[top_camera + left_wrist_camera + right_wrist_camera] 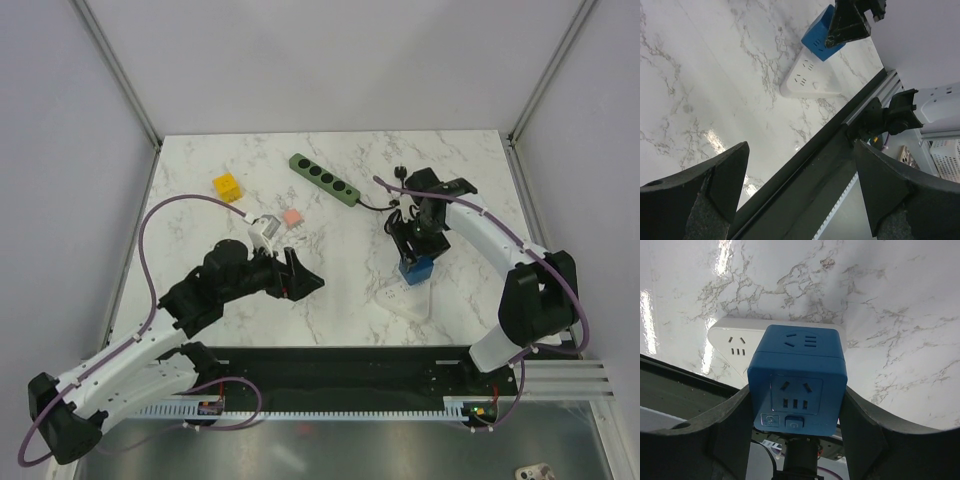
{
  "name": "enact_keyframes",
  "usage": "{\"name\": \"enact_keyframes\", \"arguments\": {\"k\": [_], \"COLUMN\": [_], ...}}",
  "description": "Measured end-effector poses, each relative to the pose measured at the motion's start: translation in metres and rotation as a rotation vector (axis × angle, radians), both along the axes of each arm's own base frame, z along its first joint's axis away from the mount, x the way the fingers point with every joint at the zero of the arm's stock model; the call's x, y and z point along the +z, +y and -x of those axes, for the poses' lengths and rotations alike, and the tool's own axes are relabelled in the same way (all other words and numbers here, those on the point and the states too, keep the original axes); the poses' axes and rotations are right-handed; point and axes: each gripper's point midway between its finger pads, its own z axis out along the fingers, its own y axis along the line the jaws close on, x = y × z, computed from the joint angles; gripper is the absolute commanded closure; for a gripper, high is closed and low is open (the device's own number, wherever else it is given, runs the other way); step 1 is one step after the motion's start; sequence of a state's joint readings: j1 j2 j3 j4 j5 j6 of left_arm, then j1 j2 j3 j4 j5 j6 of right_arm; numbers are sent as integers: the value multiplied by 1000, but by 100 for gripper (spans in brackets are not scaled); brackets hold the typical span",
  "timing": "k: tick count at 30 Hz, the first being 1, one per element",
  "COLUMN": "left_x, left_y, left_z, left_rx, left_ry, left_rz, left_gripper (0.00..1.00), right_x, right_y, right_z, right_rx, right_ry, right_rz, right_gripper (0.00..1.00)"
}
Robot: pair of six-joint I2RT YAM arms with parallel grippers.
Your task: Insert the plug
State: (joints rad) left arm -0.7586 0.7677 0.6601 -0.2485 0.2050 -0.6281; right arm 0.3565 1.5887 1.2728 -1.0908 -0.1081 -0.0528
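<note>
Yellow plastic marks the far left of the counter (340, 310): 1 small yellow block (227, 186), well apart from the work. Next comes the left gripper (301, 273), its 2 fingers spread wide with nothing between them, hovering near the middle. A pink block (291, 217) lies just beyond it, and a green power strip (324, 180) with a row of round sockets lies further back, its black cord running toward the right arm.

On the right, the right gripper (415, 262) pinches the blue cube plug (797, 382) by 2 opposite sides, directly over one end of the white power strip (732, 337). The cube covers that end; whether its prongs are seated cannot be told from these views.

Judging by this, the step in hand is the push into the socket. It should go well if the cube is kept level and square to the strip, the prongs lined up with the slots, and the press made straight down without twisting. The light strip could skate or tip, so the free left gripper might steady its exposed end.

As for containers, only a white slotted basket (946, 156) shows, off the counter at the right edge of the left wrist view; its contents cannot be seen.
</note>
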Motion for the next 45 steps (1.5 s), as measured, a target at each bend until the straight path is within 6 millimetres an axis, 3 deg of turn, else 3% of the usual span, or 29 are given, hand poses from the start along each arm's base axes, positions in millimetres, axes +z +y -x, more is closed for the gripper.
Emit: {"name": "enact_keyframes", "arguments": {"k": [6,12,19,24,28,31,35,41,45], "left_x": [-17,-61,-62,-83,-114,-131,-147,-169,-169], "left_y": [-13,-24,-35,-53,-72,-87,-108,-143,-158], "left_z": [2,6,1,-2,8,14,11,-11,-15], "left_rx": [-27,-37,-38,-47,-79,-96,-89,-76,-87], "left_ry": [92,261,299,374,453,500,552,588,586], "left_rz": [21,-19,20,19,-27,-36,-27,-25,-6], "left_gripper": [16,19,23,20,16,15,17,19,19], "right_x": [16,13,9,7,9,12,31,72,83], "right_y": [-1,-4,-13,-43,-77,-84,-74,-65,-62], "right_z": [-7,-9,-9,-21,-36,-44,-58,-68,-71], "right_rx": [-32,-54,-68,-174,-325,-392,-443,-467,-504], "right_ry": [-11,1,8,-27,-74,-113,-217,-381,-430], "right_rz": [-8,17,76,172,231,230,141,30,-12], "right_gripper": [100,100,100,100,100,100,100,100,100]}}
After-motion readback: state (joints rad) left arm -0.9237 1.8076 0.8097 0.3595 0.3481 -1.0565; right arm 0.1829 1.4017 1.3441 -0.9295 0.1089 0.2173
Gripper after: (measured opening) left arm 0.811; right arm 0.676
